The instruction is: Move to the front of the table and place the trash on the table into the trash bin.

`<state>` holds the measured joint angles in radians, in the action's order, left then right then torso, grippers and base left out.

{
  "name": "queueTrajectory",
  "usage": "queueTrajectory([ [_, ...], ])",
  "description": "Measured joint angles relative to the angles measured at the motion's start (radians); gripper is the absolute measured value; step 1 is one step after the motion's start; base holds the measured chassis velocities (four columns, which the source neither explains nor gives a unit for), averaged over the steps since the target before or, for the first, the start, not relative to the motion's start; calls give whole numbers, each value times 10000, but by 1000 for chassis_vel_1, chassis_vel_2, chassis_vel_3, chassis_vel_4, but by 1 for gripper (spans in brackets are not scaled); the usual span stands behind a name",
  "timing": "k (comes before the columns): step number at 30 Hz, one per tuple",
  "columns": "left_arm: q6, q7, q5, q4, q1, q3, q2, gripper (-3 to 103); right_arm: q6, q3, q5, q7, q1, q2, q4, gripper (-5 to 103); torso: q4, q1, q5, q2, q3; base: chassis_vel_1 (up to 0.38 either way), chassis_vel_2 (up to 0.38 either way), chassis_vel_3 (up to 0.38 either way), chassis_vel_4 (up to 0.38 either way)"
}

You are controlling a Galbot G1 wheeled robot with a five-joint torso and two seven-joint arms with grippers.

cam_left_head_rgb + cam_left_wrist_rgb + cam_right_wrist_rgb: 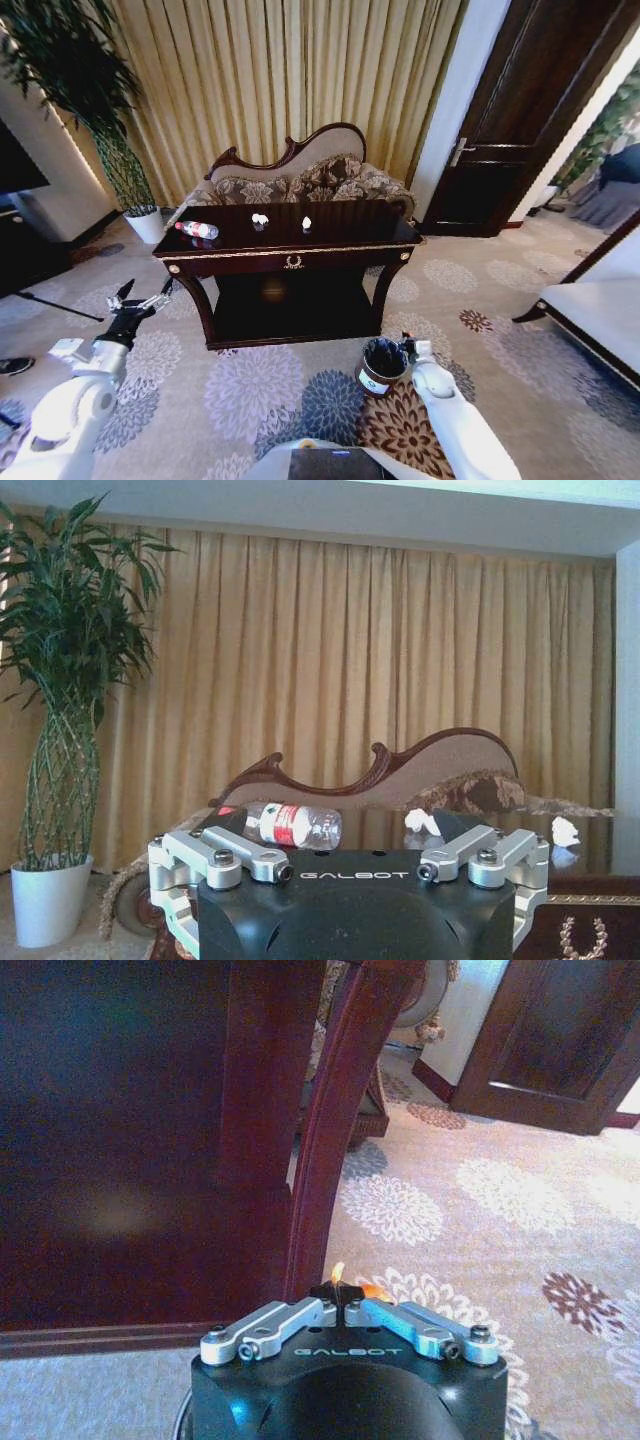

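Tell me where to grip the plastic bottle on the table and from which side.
Grip the bottle around its middle, at the red label, probably coming from above. It lies on its side near the table's left end, so its round body is exposed on top. The open left gripper is nearest.

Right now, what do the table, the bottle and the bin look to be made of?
The table: dark wood by the look, glossy lacquer mirroring the scraps, gold trim. The bottle: clear plastic, see-through body with a red label. The trash bin: dark brown shell, material unclear, with what seems a thin black plastic liner and a white label.
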<state>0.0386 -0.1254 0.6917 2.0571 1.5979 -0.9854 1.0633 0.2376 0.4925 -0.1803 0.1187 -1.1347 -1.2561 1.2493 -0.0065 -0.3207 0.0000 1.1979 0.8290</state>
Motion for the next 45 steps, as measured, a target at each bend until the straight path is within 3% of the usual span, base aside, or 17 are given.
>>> queueTrajectory([
  [13, 59, 6, 98, 167, 49, -191, -42, 100, -482, -162, 1083, 0, 1186, -571, -1177, -2, 4, 0, -2, 1, -1, 0, 0, 0, 0],
  [19, 71, 10, 101, 126, 55, -275, -81, 100, -864, -68, 1774, 1, 1361, -432, -1757, 19, -2, 0, 0, 0, -1, 0, 0, 0, 0],
  [20, 71, 10, 101, 126, 55, -275, -81, 100, -864, -68, 1774, 1, 1361, -432, -1757, 19, -2, 0, 0, 0, -1, 0, 0, 0, 0],
  [23, 71, 10, 109, 104, 51, -276, -96, 100, -925, -39, 1837, 1, 1300, -413, -1779, 36, 0, 0, 0, 1, -1, 0, 0, 0, 0],
  [24, 71, 10, 109, 104, 51, -276, -96, 100, -925, -39, 1837, 1, 1300, -413, -1779, 36, 0, 0, 0, 1, -1, 0, 0, 0, 0],
  [29, 71, 12, 109, 82, -5, -204, -94, 100, -1030, -2, 1759, 1, 1253, -408, -1679, 57, -1, 0, 1, 1, 0, 0, 0, 0, 0],
  [30, 71, 12, 109, 82, -5, -204, -94, 100, -1030, -2, 1759, 1, 1253, -408, -1679, 57, -1, 0, 1, 1, 0, 0, 0, 0, 0],
  [33, 70, 24, 112, 54, -14, -200, -125, 100, -1283, 36, 883, 1, 874, -317, -515, 74, 3, 0, 1, 0, -1, 0, 0, 0, 0],
  [34, 70, 24, 112, 54, -14, -200, -125, 100, -1283, 36, 883, 1, 874, -317, -515, 74, 3, 0, 1, 0, -1, 0, 0, 0, 0],
  [38, 71, 45, 119, 35, -82, -158, -112, 100, -460, 166, -1644, 6, -63, 109, 2850, 90, -1, 0, -5, 2, -3, 0, 0, 0, 0],
  [39, 71, 45, 119, 35, -82, -158, -112, 100, -460, 166, -1644, 6, -63, 109, 2850, 90, -1, 0, -5, 2, -3, 0, 0, 0, 0],
  [43, 81, 56, 121, 85, -112, -92, -90, 100, 270, 233, -3083, 7, -902, 791, 6755, 100, 0, 1, -2, 2, -3, 0, 0, 0, 0],
  [45, 81, 69, 121, 94, -116, -92, -90, 100, 362, 235, -3213, 8, -975, 886, 7166, 100, 1, 1, -4, 3, -3, 0, 0, 0, 0],
])
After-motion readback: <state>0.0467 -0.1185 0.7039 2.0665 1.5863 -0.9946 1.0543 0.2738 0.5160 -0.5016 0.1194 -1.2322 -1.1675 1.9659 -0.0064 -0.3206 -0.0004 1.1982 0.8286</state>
